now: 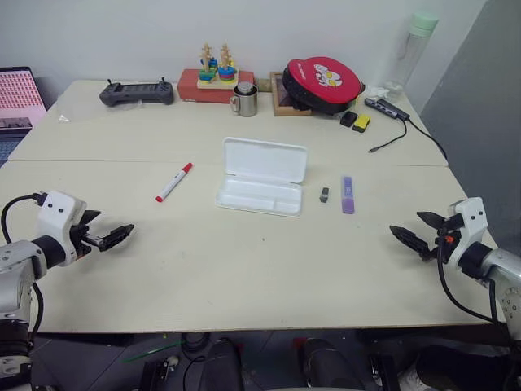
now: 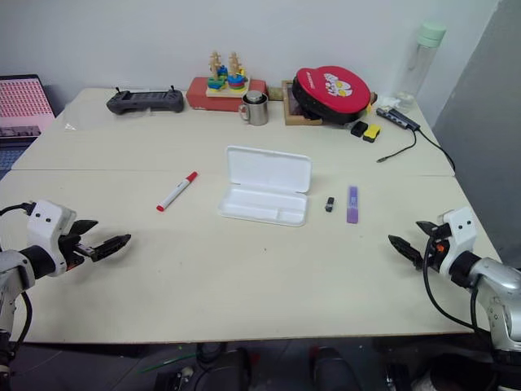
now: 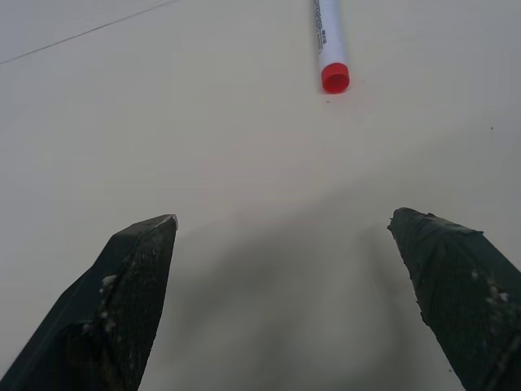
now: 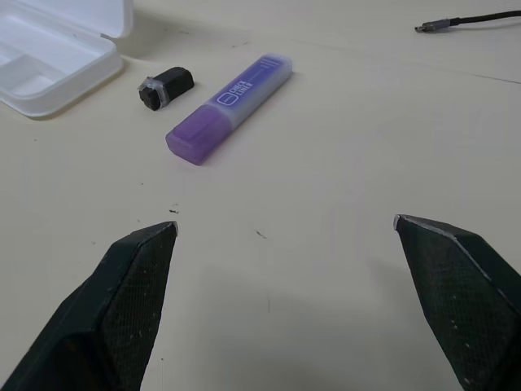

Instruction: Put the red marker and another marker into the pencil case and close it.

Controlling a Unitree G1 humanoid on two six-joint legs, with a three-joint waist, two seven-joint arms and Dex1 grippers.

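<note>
A: Left end effector (image 1: pixel 111 237) and right end effector (image 1: pixel 412 234) both spread apart, empty, low over the table (image 1: pixel 244 269).

B: Nothing packed. We see the pencil case (image 1: pixel 262 177) open at centre, the red marker (image 1: pixel 174 182) at nine o'clock, the purple marker (image 1: pixel 348 195) at three. Clutter along the far wall.

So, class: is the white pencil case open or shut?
Open. The pencil case has its lid raised behind the tray, whose compartments look empty.
</note>
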